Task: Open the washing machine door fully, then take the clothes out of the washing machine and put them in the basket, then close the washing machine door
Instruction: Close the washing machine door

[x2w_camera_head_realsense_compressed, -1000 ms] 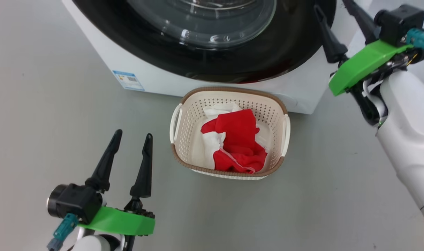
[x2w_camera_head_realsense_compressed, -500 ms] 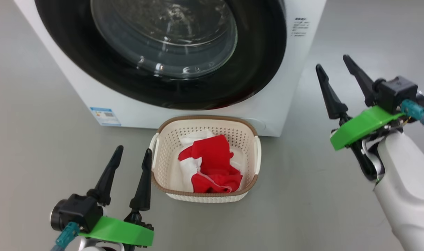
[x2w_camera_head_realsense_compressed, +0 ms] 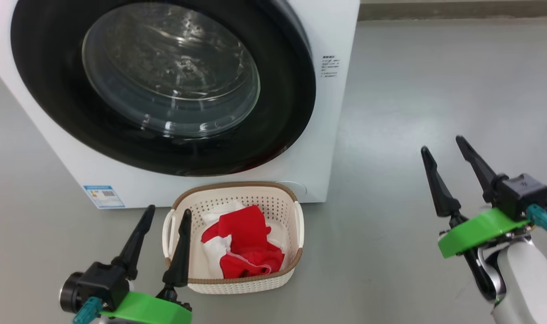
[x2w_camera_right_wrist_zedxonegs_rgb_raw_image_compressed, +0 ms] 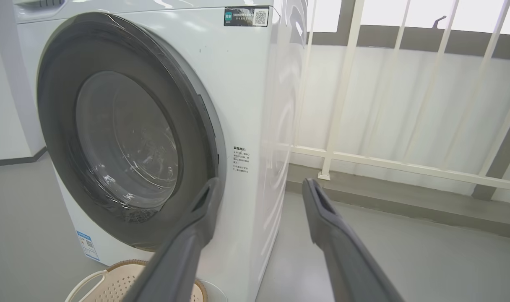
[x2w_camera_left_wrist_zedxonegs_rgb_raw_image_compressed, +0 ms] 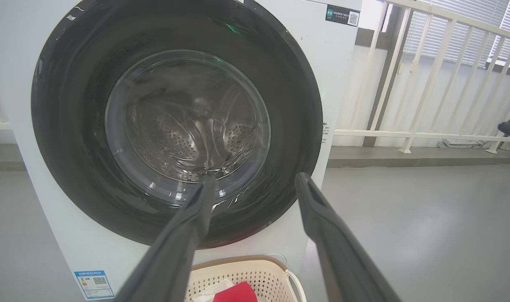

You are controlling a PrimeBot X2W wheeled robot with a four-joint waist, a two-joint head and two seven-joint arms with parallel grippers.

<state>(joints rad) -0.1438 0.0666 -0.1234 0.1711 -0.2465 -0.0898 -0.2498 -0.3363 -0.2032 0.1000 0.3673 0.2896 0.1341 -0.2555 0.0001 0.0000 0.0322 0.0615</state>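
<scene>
On the front of the washing machine [x2w_camera_head_realsense_compressed: 334,135], the door [x2w_camera_head_realsense_compressed: 165,85] sits shut, its black rim flat against the white panel, and no red shows through the glass. Just in front of the machine, on the floor [x2w_camera_head_realsense_compressed: 413,90], the basket [x2w_camera_head_realsense_compressed: 237,185] holds the clothes [x2w_camera_head_realsense_compressed: 248,245] in a red and white heap.

Over the last second the view has pulled back, bringing most of the door into sight; that is the camera moving, not the machine or the basket. The real change is the right jaws. A second ago they were close to the door's right edge. Now they hang open and empty, well to the right of the machine. The left jaws, also open and empty, hover at the basket's near left corner. All three steps look done, and the robot appears to be backing off.
</scene>
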